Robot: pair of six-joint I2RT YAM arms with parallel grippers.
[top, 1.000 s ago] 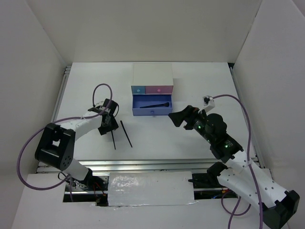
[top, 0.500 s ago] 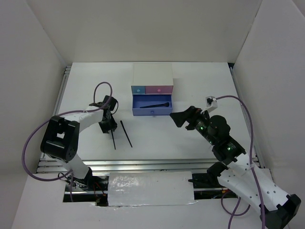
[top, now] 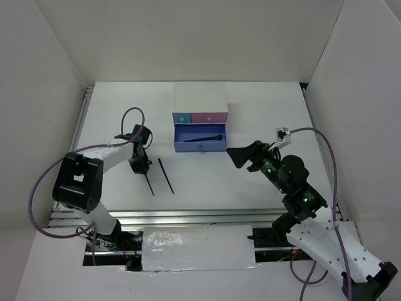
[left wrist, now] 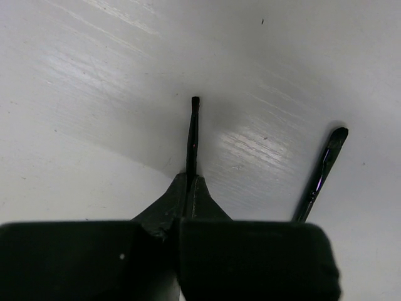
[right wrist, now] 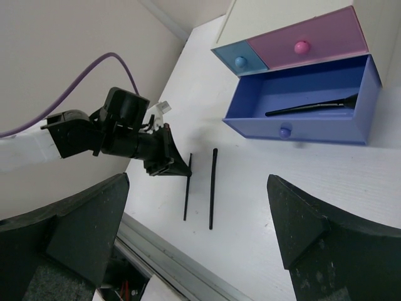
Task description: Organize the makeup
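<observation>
The left gripper point(left wrist: 188, 188) pinches a thin black makeup brush.
A glossy second makeup brush lies beside it on the matte white table point(left wrist: 75, 157); the right gripper point(top: 234, 157) gapes wide.

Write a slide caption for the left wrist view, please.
Left fingers shut on one thin black makeup brush; a second thin black makeup brush lies free beside it.

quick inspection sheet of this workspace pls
surface: white table, no spills seen
job's things: held makeup brush; second makeup brush lying beside it, apart; brush inside the open blue drawer
clutter: nothing seen
grippers: left gripper shut on one end of the held makeup brush; right gripper open, empty, right of the drawer
cables: purple cable looping off the left arm, another off the right
surroundings: white walls; white drawer box at the back
</observation>
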